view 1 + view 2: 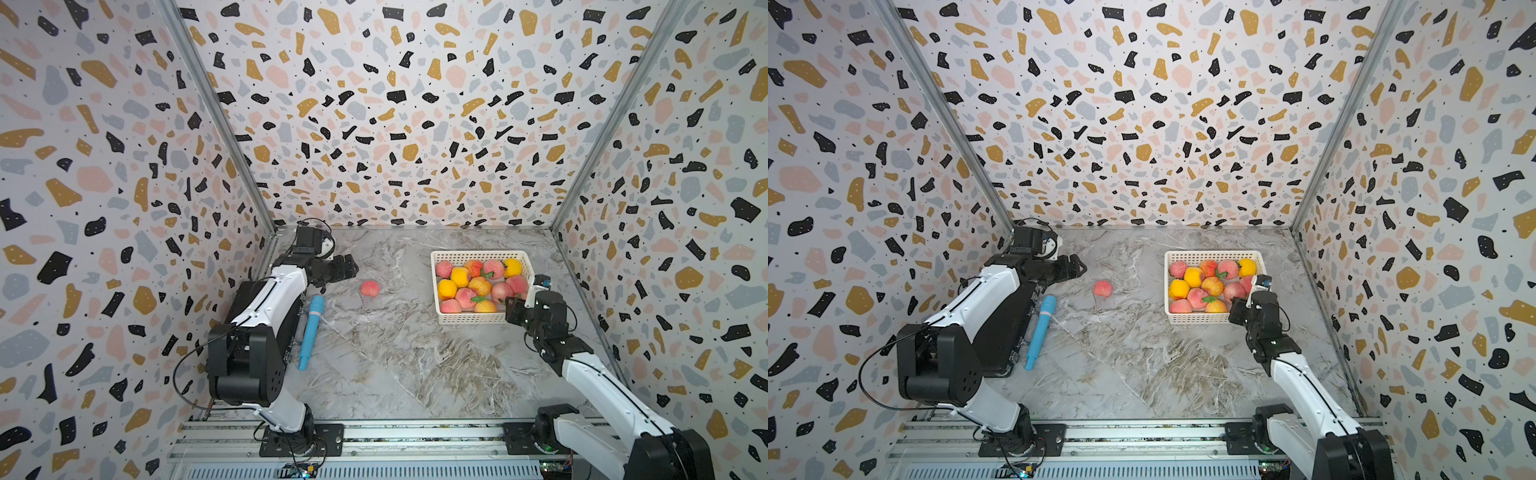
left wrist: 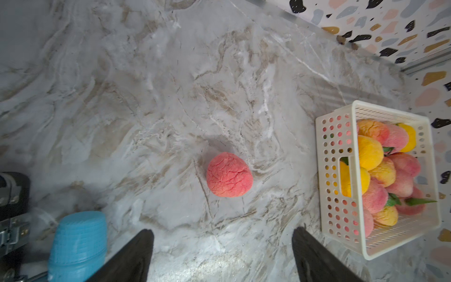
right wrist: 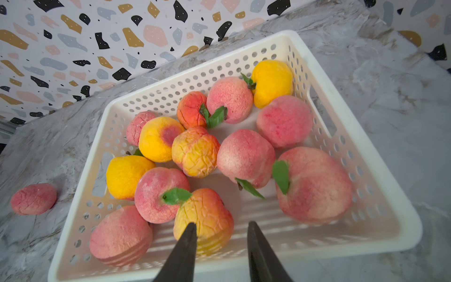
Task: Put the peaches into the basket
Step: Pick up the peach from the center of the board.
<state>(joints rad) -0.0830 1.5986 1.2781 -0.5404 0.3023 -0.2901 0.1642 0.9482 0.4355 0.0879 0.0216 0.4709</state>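
In both top views the one fruit left out, a lone peach point(image 1: 369, 288) point(image 1: 1102, 288), lies on the marble tabletop point(image 1: 395, 353) just ahead of and below the left claw point(image 1: 349, 266) point(image 1: 1077, 266). It is well apart from the basket point(image 1: 469, 318) point(image 1: 1200, 319), where the other peaches point(image 1: 478, 286) are piled. The right claw point(image 1: 515, 309) point(image 1: 1237, 311) hangs over the basket's near corner. In the left wrist view the left claw point(image 2: 222, 230) is spread wide and empty, with the lone peach point(image 2: 229, 174) ahead of it and roughly centred on the gap. A blue tool point(image 2: 78, 244) lies close outside one finger, and the basket point(image 2: 336, 171) stands off beyond the other. The step in hand looks like the reach for this last fruit: push straight forward and down until the fingers straddle its widest part. Keep clear of the blue tool and close gently, since the wrinkled skin suggests it is soft. Lift above the rim before crossing over. In the right wrist view the right claw point(image 3: 222, 224) is parted only narrowly and holds nothing, poised over the basket's point(image 3: 412, 234) near wall. The peaches point(image 3: 245, 156) fill most of the space ahead of it, with a yellow-orange one directly beneath and a bare patch of floor beside it. The lone peach point(image 3: 33, 199) lies outside the wall, off to one side. That patch seems the best drop spot, so this claw would probably do well to make room.
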